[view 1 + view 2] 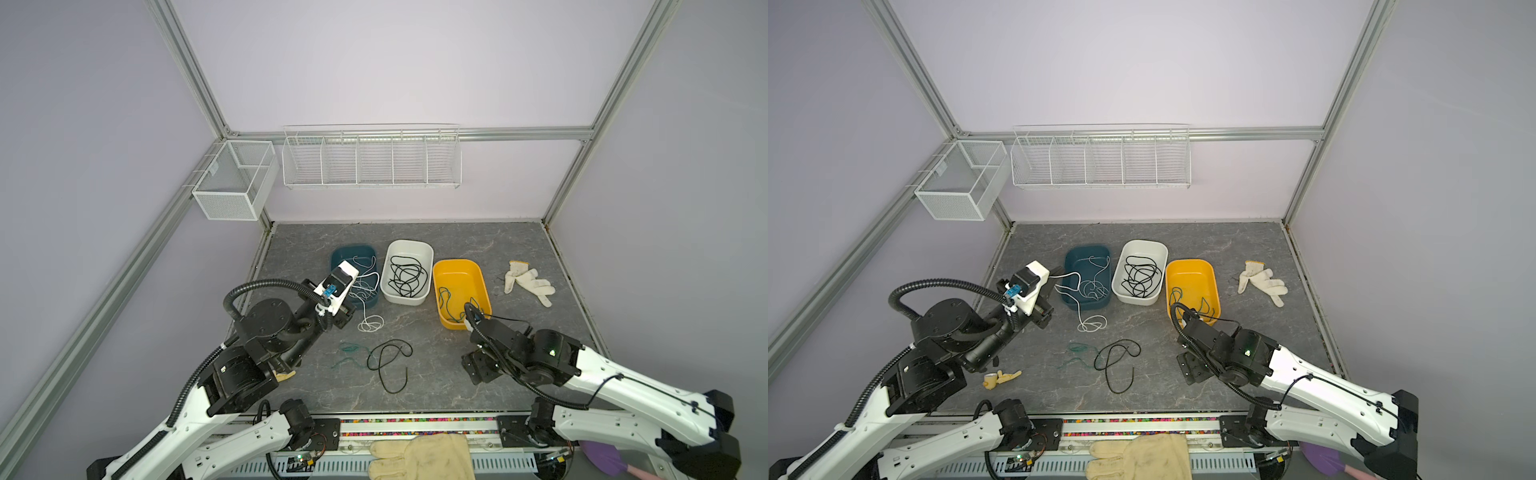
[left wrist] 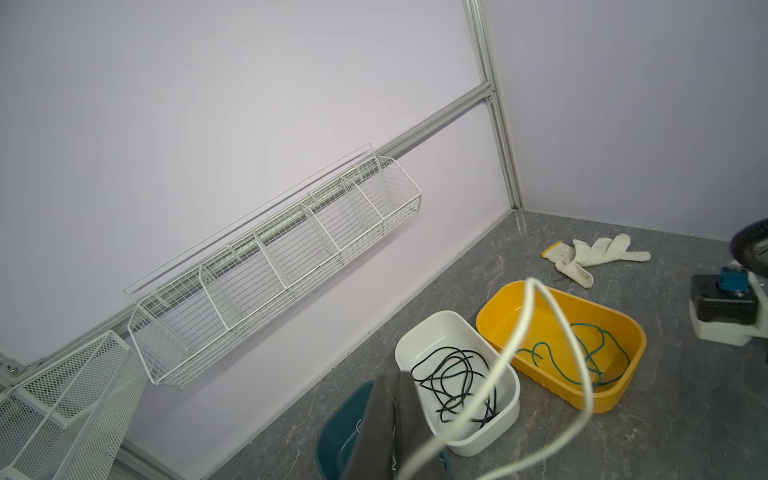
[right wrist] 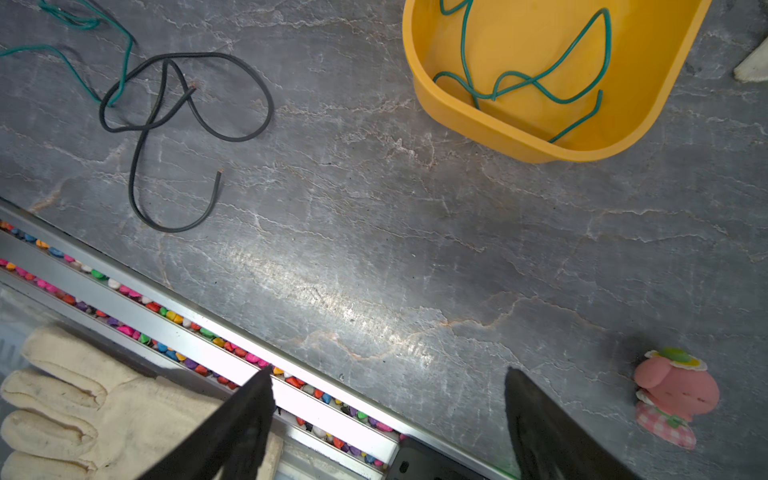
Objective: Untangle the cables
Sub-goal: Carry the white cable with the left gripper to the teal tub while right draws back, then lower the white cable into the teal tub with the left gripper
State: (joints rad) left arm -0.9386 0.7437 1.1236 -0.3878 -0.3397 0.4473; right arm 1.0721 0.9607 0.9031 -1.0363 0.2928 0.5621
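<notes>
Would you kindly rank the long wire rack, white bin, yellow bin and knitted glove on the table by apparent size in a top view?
1. long wire rack
2. white bin and yellow bin, too alike to rank
3. knitted glove

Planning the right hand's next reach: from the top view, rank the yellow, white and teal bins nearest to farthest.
1. yellow bin, right end, just beyond the right hand
2. white bin, middle
3. teal bin, left end
</notes>
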